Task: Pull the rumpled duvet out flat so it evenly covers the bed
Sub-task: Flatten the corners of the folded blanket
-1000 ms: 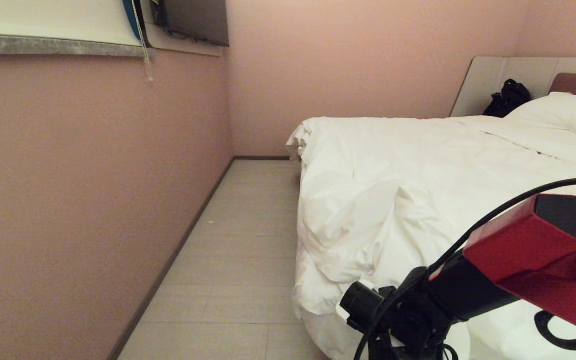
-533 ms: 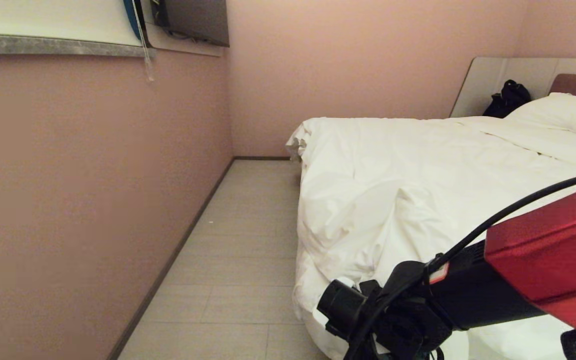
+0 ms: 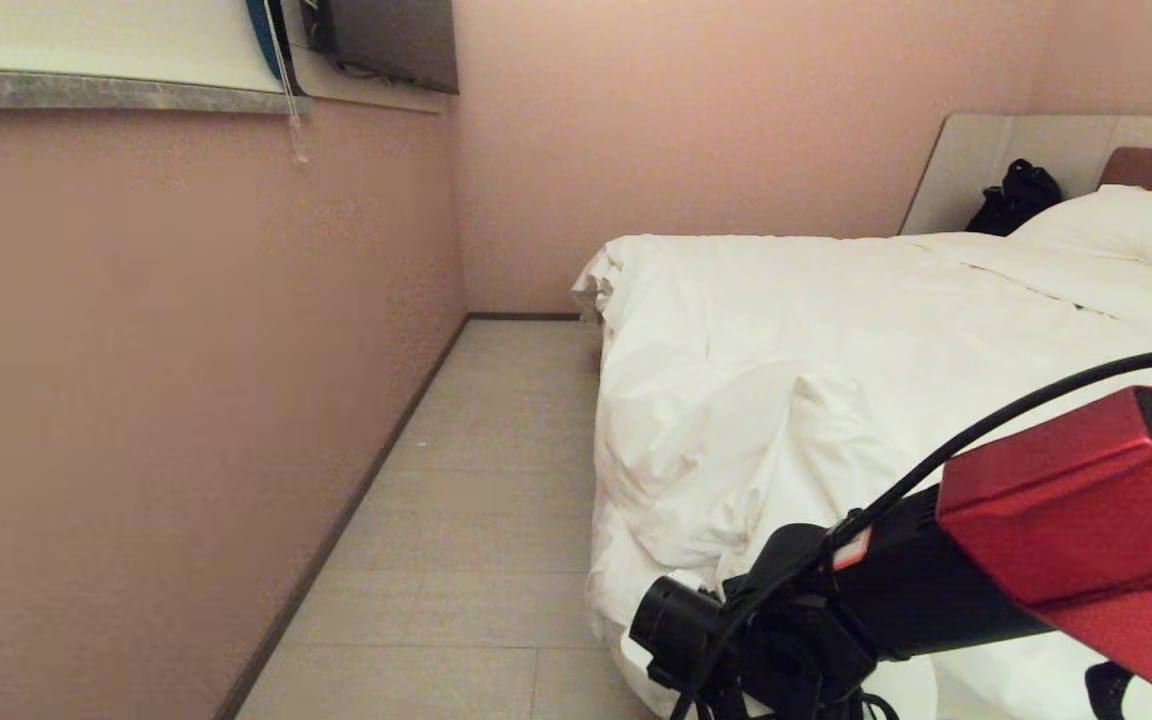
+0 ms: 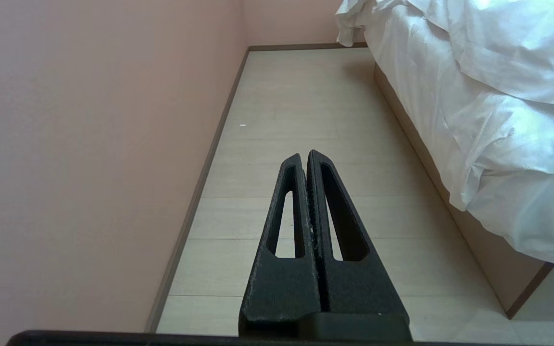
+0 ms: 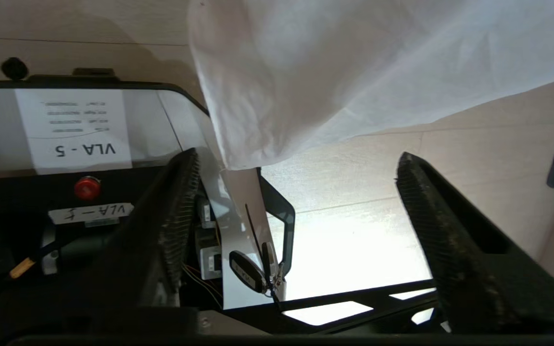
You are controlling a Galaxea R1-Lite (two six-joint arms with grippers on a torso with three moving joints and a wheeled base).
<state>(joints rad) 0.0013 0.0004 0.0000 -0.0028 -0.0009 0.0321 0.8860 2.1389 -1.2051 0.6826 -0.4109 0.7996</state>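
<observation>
Because the duvet (image 3: pixel 836 340) looks soft, thick and puffy, bunched at the bed's (image 4: pixel 488 254) near left corner and spilling over the edge, it probably drags rather than slides, so a hanging corner seems the best hold. The right gripper (image 5: pixel 296 211) gapes wide below that corner, gripping nothing; the left gripper (image 4: pixel 304 158) is pressed closed and empty over the floor (image 3: pixel 476 520).

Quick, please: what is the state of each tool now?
Left tool: closed, empty.
Right tool: open, holding nothing; the duvet corner hangs free beyond it.
</observation>
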